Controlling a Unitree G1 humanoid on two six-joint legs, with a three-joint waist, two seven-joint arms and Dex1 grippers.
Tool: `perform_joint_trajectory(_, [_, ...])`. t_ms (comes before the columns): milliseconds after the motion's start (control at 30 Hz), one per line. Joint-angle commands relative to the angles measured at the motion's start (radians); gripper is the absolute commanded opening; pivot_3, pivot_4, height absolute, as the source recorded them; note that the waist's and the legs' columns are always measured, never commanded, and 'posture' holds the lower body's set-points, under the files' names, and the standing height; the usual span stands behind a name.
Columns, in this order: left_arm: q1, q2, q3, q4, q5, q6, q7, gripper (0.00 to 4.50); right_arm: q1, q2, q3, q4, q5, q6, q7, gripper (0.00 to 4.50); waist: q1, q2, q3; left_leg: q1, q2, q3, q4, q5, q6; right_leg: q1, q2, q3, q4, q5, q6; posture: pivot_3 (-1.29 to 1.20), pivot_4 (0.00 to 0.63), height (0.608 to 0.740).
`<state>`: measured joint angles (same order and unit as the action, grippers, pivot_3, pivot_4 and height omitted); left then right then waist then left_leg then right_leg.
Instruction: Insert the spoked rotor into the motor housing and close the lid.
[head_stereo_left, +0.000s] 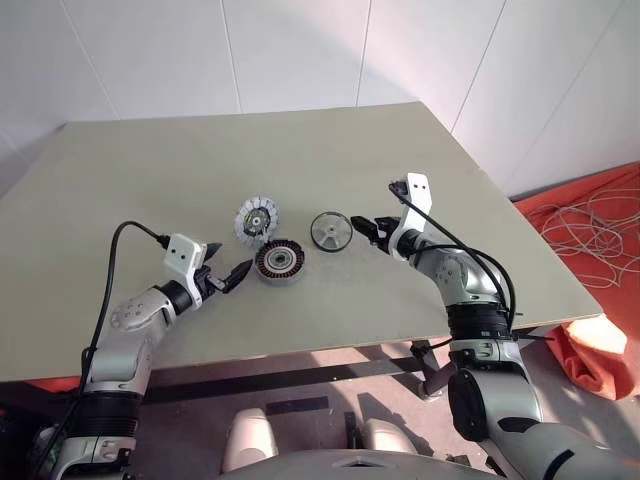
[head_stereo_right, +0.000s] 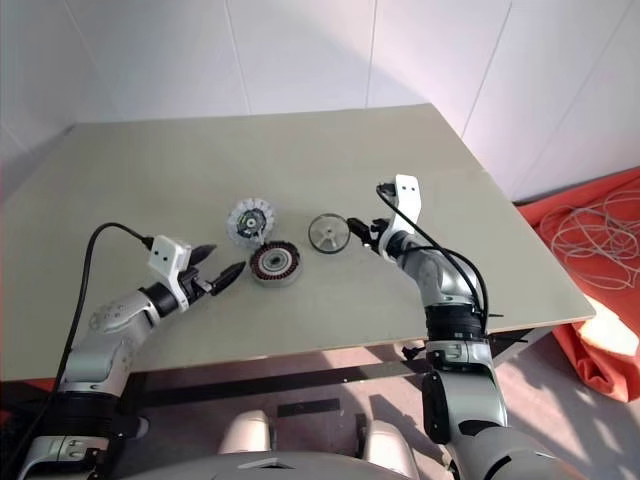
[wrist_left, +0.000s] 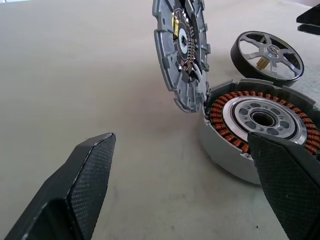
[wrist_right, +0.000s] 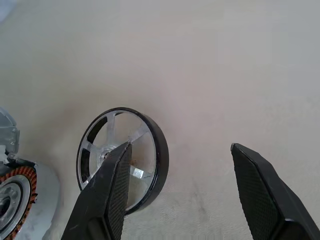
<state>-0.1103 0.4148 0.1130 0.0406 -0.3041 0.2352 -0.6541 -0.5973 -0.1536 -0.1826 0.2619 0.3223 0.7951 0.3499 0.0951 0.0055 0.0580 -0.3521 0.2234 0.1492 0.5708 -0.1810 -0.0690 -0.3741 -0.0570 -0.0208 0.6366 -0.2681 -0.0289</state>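
Table (head_stereo_left: 150, 180): the three parts are carried near its middle.
Motor housing (head_stereo_left: 279, 262): laid flat, copper windings exposed.
Lid (head_stereo_left: 257, 219): stood tilted against the housing's far rim, hinged open.
Spoked rotor (head_stereo_left: 331, 231): laid flat, just to the right of the housing, apart from it.
Left gripper (head_stereo_left: 227, 277): fingers spread wide, nothing held, positioned just left of the housing.
Right gripper (head_stereo_left: 367, 229): fingers parted, nothing held, positioned just right of the rotor.
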Motion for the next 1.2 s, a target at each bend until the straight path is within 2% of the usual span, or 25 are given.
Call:
perform_joint_trajectory(33, [-0.015,0.006,0.002,-0.003,0.004,-0.028,-0.005,4.5,-0.015,0.026,-0.069,-0.078,0.111,0.092,-0.009,3.59,-0.001,0.0,0.0,0.0,0.0,0.0,0.0,0.0,0.0,0.0,0.0,0.0,0.0,0.0,0.0,0.0,0.0,0.74])
perform_joint_trajectory(200, [-0.027,0.008,0.0,0.02,0.007,-0.037,-0.009,4.5,-0.055,0.099,-0.218,-0.053,0.251,0.193,-0.09,4.46,0.001,0.0,0.0,0.0,0.0,0.0,-0.001,0.0,-0.001,0.0,0.0,0.0,0.0,0.0,0.0,0.0,0.0,0.74])
perform_joint_trajectory(300, [-0.031,0.011,0.002,0.031,0.009,-0.044,-0.012,4.5,-0.065,0.118,-0.251,-0.04,0.298,0.229,-0.112,4.46,0.002,0.0,0.0,0.0,0.0,0.0,-0.001,0.0,-0.001,0.0,0.0,0.0,0.0,0.0,0.0,0.0,0.0,0.74])
perform_joint_trajectory(467, [-0.023,0.012,0.008,0.056,0.014,-0.072,-0.022,4.5,-0.05,0.128,-0.238,0.029,0.287,0.199,-0.125,4.46,0.001,0.0,0.0,0.0,0.0,0.0,-0.001,0.0,-0.001,0.0,0.0,0.0,0.0,0.0,0.0,0.0,0.0,0.74])
perform_joint_trajectory(967, [-0.028,0.024,0.012,0.059,0.016,-0.075,-0.021,4.5,-0.023,0.15,-0.222,0.05,0.367,0.26,-0.039,4.46,0.001,0.0,0.0,0.0,0.0,0.0,-0.002,0.001,-0.001,-0.001,0.0,0.0,-0.001,0.0,0.0,0.0,0.0,0.74])
perform_joint_trajectory(1200, [-0.023,0.027,0.01,0.05,0.017,-0.075,-0.015,4.5,-0.037,0.162,-0.198,0.076,0.359,0.229,-0.034,4.46,0.003,0.0,0.0,0.0,0.0,0.0,-0.002,0.001,-0.001,-0.001,0.0,0.0,-0.001,0.0,0.0,0.0,0.0,0.74])
